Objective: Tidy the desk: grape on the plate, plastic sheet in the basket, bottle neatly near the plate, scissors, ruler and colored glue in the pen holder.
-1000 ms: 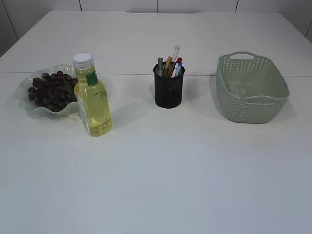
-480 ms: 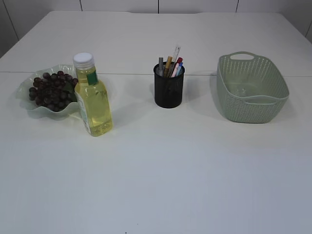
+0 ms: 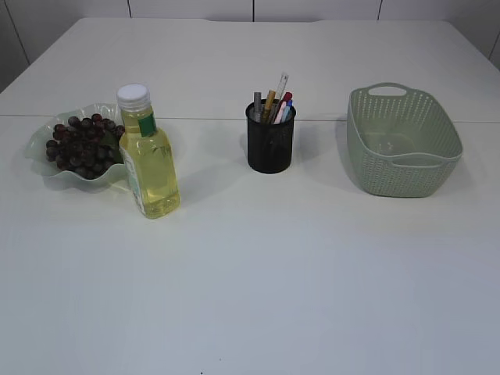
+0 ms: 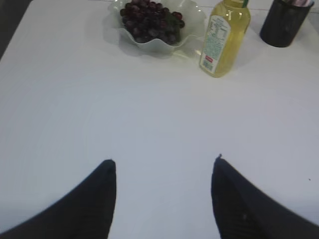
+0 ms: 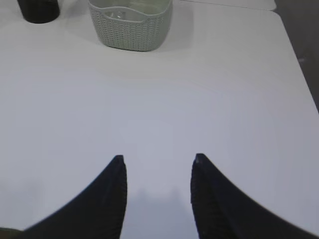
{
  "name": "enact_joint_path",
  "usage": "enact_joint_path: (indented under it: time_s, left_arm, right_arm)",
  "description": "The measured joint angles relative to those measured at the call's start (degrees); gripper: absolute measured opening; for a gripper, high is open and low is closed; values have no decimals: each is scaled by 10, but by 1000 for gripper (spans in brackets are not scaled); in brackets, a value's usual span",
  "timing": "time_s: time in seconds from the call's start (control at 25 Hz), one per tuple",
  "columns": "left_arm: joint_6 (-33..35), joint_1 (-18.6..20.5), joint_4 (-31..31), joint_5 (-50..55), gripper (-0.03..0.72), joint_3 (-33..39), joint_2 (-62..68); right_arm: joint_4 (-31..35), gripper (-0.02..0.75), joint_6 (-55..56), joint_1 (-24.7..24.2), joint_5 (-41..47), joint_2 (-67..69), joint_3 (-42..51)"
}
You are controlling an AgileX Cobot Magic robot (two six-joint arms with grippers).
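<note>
Nearest, in the wrist views: left gripper (image 4: 164,162) and right gripper (image 5: 158,158), each a pair of dark, tapering, matte fingers spread apart over bare white table (image 3: 258,281), holding nothing, touching nothing; finger roots cut off by the lower frame edges. Neither gripper visible from the exterior camera. Farther back on the smooth matte tabletop, left: upright clear plastic bottle (image 3: 148,156) of yellow liquid, white ribbed cap, green neck band, printed label readable only as blur in the left wrist view. Just behind and left of it, touching or nearly so: translucent pale green plate (image 3: 48,173) with wavy, ruffled rim, heaped with dark round grapes (image 3: 78,144). Centre: black mesh cylindrical pen holder (image 3: 270,144), stuffed with upright items, a clear ruler, a silver-grey piece and coloured sticks among them, scissors not clearly distinguishable. Right: sage-green woven-texture plastic basket (image 3: 406,176), oval, handle slot at far rim; contents faint, plastic sheet hard to confirm.
</note>
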Motion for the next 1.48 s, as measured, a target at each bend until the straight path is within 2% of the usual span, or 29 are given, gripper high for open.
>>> enact_joint_path:
  time_s: [0.24,0.44,0.84,1.12,1.48]
  left_arm:
    - [0,59,0,0,442,0,0]
    - [1,85,0,0,431,0,0]
    - [2,88,-1,0,405,0,0]
    - [46,88,-7,0,394,0,0]
    - [71,88,-14,0,365,0,0]
  right_arm:
    - [0,347,0,-64,-1,0,0]
    - [2,346,5,-72,-1,0,0]
    - [31,347,15,-72,-1,0,0]
    - [43,346,15,-72,-1,0,0]
    - [43,347,15,-72,-1,0,0]
